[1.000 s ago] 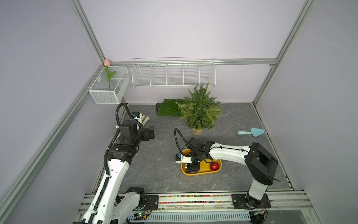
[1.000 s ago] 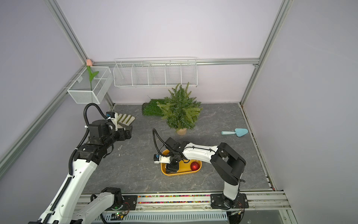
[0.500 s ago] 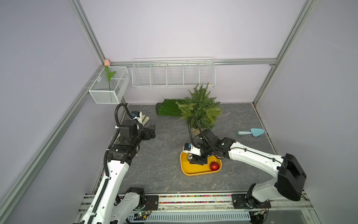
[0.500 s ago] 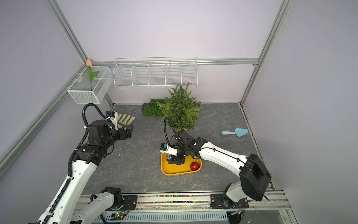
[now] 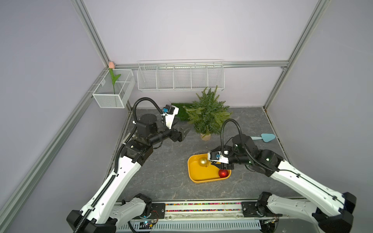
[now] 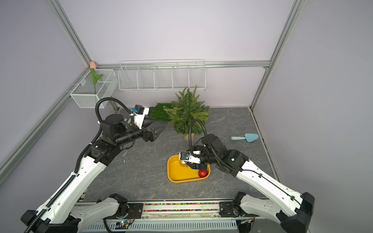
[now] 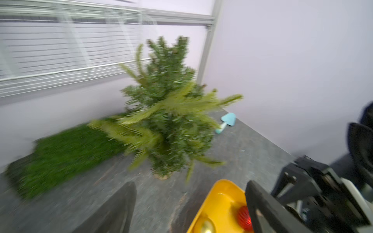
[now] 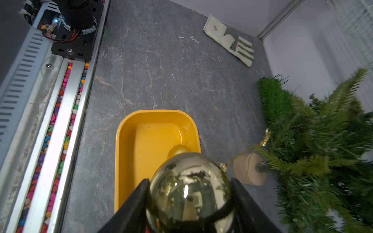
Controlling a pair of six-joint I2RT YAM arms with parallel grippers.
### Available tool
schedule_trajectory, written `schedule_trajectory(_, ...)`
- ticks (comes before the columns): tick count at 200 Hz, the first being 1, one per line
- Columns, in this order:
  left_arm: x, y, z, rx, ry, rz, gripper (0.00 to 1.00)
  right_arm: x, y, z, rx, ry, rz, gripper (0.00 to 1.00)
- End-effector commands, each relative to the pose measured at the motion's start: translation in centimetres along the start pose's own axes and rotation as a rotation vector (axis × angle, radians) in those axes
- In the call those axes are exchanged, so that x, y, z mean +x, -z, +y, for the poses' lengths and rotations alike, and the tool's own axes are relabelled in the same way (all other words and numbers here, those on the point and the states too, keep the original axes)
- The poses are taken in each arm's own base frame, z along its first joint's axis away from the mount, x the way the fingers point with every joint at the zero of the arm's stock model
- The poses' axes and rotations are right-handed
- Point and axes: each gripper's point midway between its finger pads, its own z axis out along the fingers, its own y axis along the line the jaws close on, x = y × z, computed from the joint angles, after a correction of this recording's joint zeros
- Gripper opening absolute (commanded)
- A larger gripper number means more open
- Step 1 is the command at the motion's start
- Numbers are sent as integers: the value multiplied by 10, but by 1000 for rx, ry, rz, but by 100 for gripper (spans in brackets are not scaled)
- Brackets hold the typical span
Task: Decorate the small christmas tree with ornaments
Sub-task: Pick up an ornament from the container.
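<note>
The right end effector [image 8: 189, 180] pinches the shiny gold ornament [image 8: 189, 197] across its widest part, one finger on either side. That looks like the surest hold on a slick round ball, since a grip nearer one end would likely squeeze it out. The ball's cap sits on the side facing the small christmas tree [image 8: 323, 153], so the gold hanging cord [image 8: 241, 154] trails clear of the fingers instead of being trapped between them. I judge that the loop must stay free if it is to go over a branch.

The held ball sits over the near end of the yellow tray [image 8: 129, 153]; it is well clear of the tray floor. Just beyond it, inside the tray, lies the matte gold ornament [image 8: 178, 149]. The red ornament [image 5: 224, 173] lies in the tray just beside the right end effector. Both are probably kept from rolling by the tray's walls.

The tree stands on the table [image 8: 161, 80] on the cord side of the right end effector, near but apart. No ornament shows on it.

The left end effector [image 7: 189, 182] is spread wide with nothing between its fingers. It is aimed at the tree, whose branches lie straight ahead of it. It is probably posted there to steady or part a branch.
</note>
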Motion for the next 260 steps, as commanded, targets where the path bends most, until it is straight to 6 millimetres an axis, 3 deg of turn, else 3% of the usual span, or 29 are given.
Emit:
schedule_trajectory(1, -6, 2, -73, 334, -127, 4, 85, -6, 18, -6, 81, 148, -33, 47)
schedule_trajectory(15, 4, -1, -95, 394, -171, 53, 86, -16, 28, -7, 108, 177, -77, 48)
schedule_trajectory(89, 40, -19, -146, 573, -149, 272, 83, -39, 50, 2, 89, 192, -198, 50)
schedule_trajectory(144, 47, -34, -129, 446, -168, 313, 66, -42, 56, 4, 88, 184, -211, 49)
schedule_trajectory(202, 45, -38, -134, 477, -159, 300, 45, -41, 54, 6, 77, 176, -208, 49)
schedule_trajectory(215, 43, -39, -134, 480, -150, 291, 45, -39, 52, 6, 75, 174, -204, 49)
schedule_trajectory(236, 40, -41, -136, 490, -138, 276, 57, -39, 52, 6, 76, 170, -203, 50)
schedule_trajectory(260, 37, -42, -140, 513, -124, 266, 59, -39, 51, 6, 75, 166, -204, 50)
